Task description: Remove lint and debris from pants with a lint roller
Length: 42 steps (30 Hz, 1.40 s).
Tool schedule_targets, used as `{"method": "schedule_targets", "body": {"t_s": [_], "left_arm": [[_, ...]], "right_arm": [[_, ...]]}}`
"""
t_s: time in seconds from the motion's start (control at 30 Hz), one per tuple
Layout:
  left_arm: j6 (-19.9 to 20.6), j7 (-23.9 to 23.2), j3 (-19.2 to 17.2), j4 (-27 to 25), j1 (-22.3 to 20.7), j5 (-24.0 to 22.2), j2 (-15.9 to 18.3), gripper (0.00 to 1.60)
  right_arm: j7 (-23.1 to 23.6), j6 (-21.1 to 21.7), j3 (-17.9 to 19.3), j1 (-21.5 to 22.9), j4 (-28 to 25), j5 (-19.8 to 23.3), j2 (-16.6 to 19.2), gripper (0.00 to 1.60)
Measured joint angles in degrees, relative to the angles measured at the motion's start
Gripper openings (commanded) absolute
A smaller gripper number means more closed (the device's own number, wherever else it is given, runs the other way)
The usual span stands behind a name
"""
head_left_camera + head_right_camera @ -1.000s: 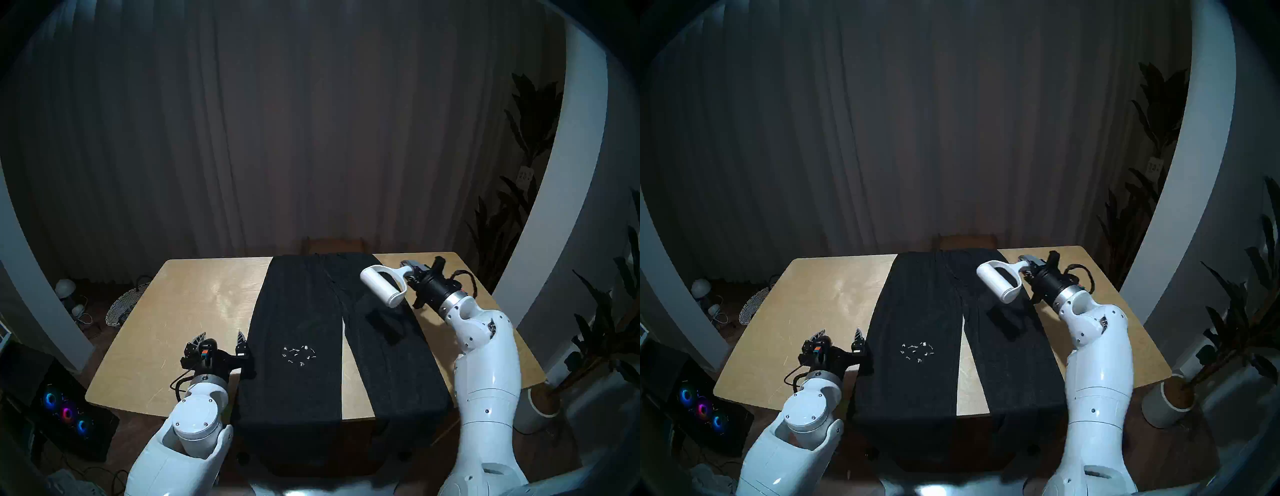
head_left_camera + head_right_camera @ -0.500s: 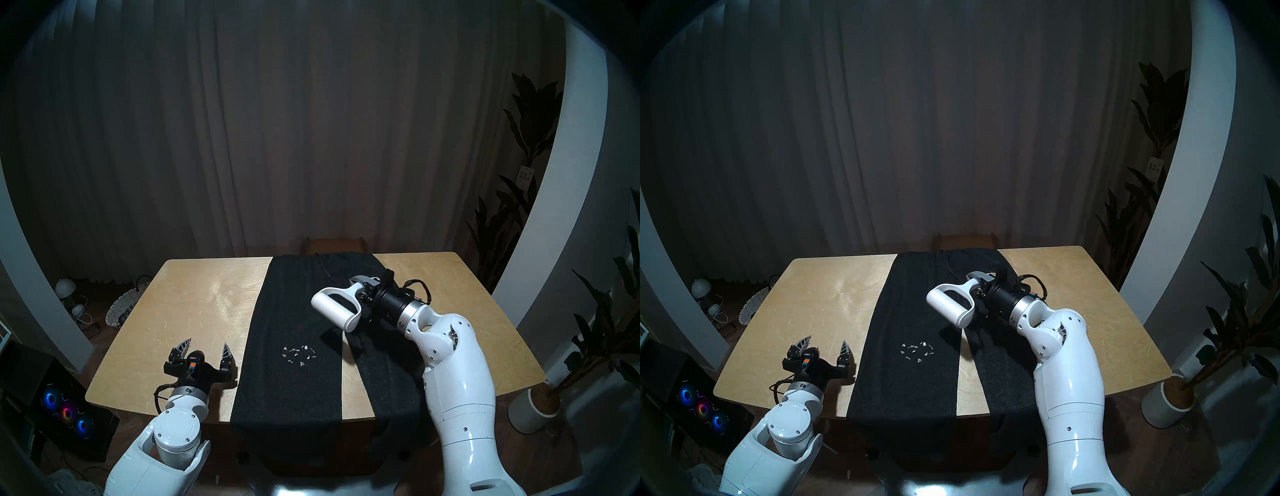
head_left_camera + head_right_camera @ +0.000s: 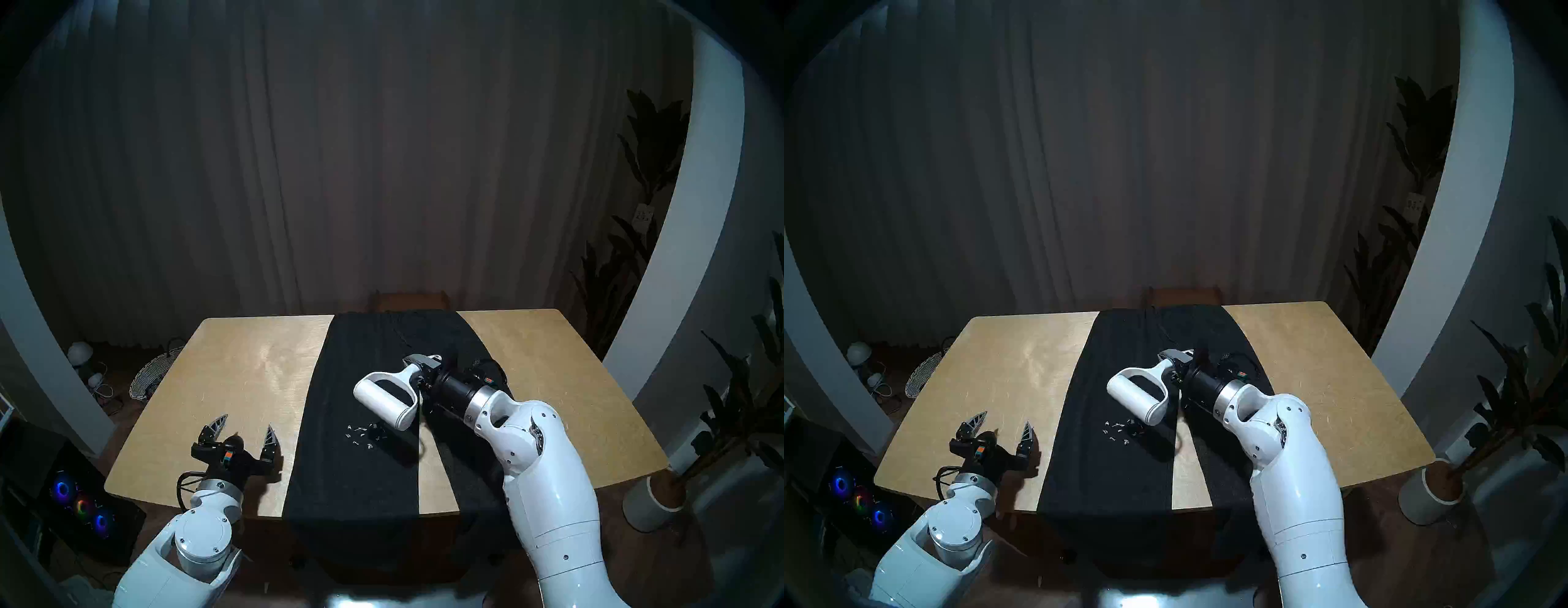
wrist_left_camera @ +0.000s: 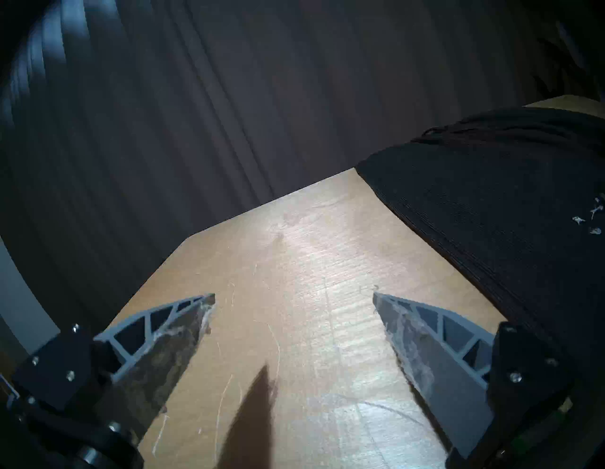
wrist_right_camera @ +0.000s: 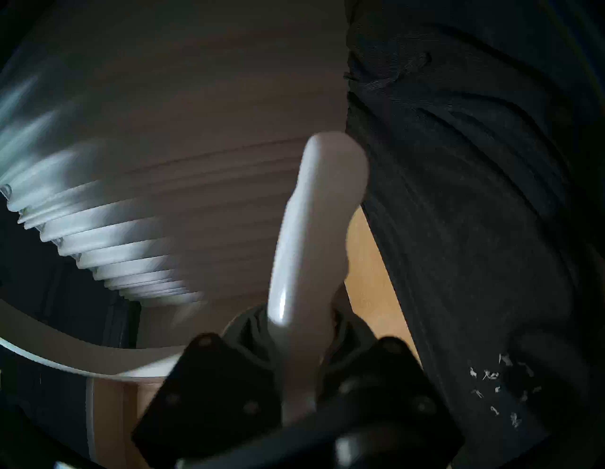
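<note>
Black pants (image 3: 356, 475) (image 3: 1115, 471) (image 4: 491, 209) (image 5: 474, 196) lie lengthwise along the table, legs hanging over the near edge. A cluster of white lint and debris (image 3: 360, 436) (image 3: 1119, 431) (image 4: 589, 216) (image 5: 501, 389) sits on the left leg. My right gripper (image 3: 424, 373) (image 3: 1178, 367) is shut on the handle of the white lint roller (image 3: 384, 401) (image 3: 1138, 392) (image 5: 314, 235). The roll hangs just above and behind the flecks. My left gripper (image 3: 244, 426) (image 3: 1002, 422) (image 4: 293, 299) is open and empty over bare wood, left of the pants.
The wooden table (image 3: 237, 382) (image 3: 1314, 382) has bare areas on both sides of the pants. A woven basket (image 3: 150, 373) and a lamp stand on the floor at the left. A potted plant (image 3: 662, 496) stands at the right. A lit computer case (image 3: 80, 505) is near left.
My right arm swung the lint roller from the far right of the pants leftward and nearer, to just above the flecks. The left gripper drew back and left, away from the pants' edge.
</note>
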Motion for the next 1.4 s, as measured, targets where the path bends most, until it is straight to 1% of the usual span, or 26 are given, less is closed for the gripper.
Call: {"method": "schedule_targets", "body": {"t_s": [0.33, 0.6, 0.8, 0.93, 1.0, 1.4], "left_arm": [[-2.66, -0.90, -0.84, -1.34, -0.02, 1.92, 1.48, 1.60], [-4.68, -1.06, -1.53, -2.21, -0.16, 3.01, 2.36, 1.60], [-6.43, -1.36, -1.74, -2.47, -0.16, 3.89, 3.03, 1.60], [-7.28, -1.56, -1.77, -2.47, -0.15, 4.30, 3.34, 1.60], [-7.97, -1.75, -1.77, -2.47, -0.14, 4.63, 3.57, 1.60], [-11.01, -2.79, -0.99, -2.34, -0.16, 5.84, 4.24, 1.60]], "right_arm": [[1.19, -7.40, -2.93, -4.67, -4.32, 0.87, 0.58, 0.00], [2.62, -13.68, -4.49, -6.99, -6.90, 1.42, 0.92, 0.00], [3.80, -19.79, -5.77, -9.24, -8.87, 1.91, 1.39, 0.00], [4.36, -22.87, -6.54, -10.47, -9.67, 2.15, 1.77, 0.00], [4.78, -25.41, -7.35, -11.45, -10.32, 2.38, 2.21, 0.00], [6.81, -35.61, -11.75, -14.13, -13.12, 3.41, 4.36, 0.00]]}}
